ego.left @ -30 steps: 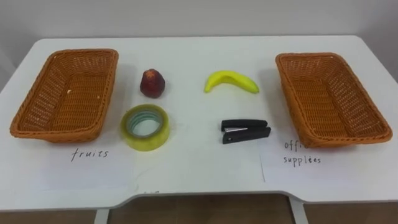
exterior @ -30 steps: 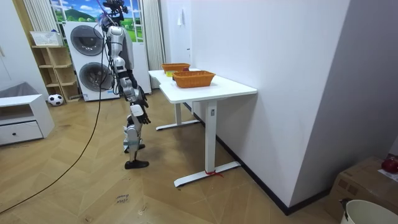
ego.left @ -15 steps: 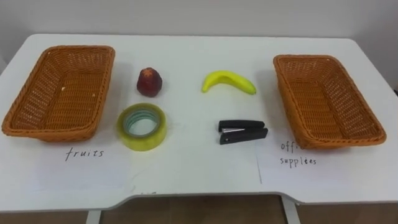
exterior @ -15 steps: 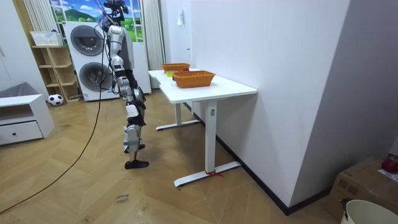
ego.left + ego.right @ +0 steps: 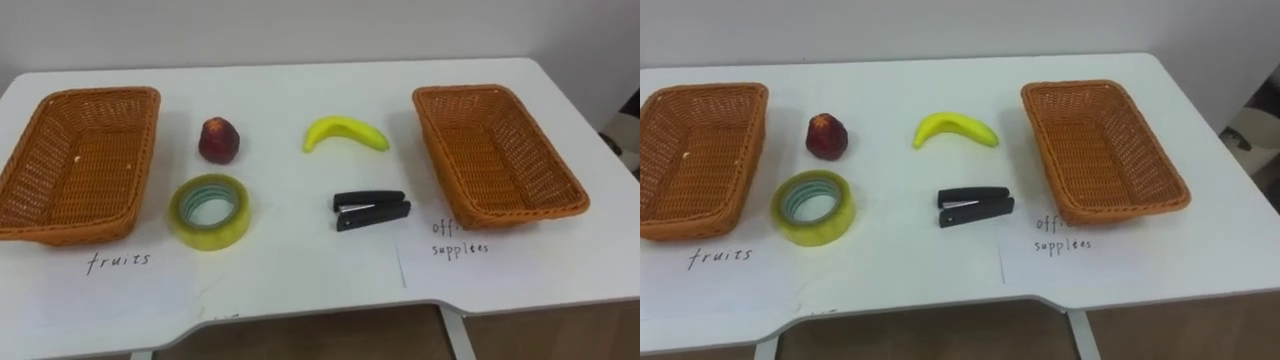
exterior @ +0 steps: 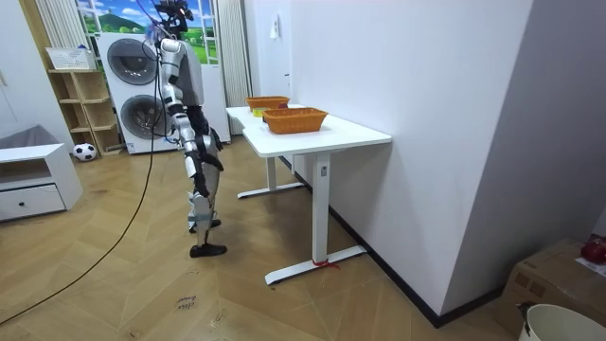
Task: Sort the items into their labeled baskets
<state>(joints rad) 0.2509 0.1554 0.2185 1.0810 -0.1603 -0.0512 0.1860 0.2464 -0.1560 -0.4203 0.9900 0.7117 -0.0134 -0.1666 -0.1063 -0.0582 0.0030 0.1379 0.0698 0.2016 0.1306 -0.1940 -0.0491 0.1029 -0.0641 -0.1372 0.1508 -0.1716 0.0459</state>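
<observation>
Looking down at the white worktop (image 5: 300, 275), you see the red fruit (image 5: 218, 140) and banana (image 5: 345, 132) in the far row. The tape roll (image 5: 208, 238) and black stapler (image 5: 372, 210) lie in the near row, all four between the left basket (image 5: 75, 160) and the right basket (image 5: 495, 155). Near the worktop in the room view, the robot's hands (image 6: 210, 161) hang by its hips; you cannot tell whether the fingers are released or clenched.

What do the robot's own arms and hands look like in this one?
In the room view, the arm nearer the camera has a silver-grey upper part and a darker forearm with paler patches, ending in a dark right hand. The arm looks slim and jointed, with bare machine parts and no sleeve or cover. It is too small there to make out any markings.
</observation>
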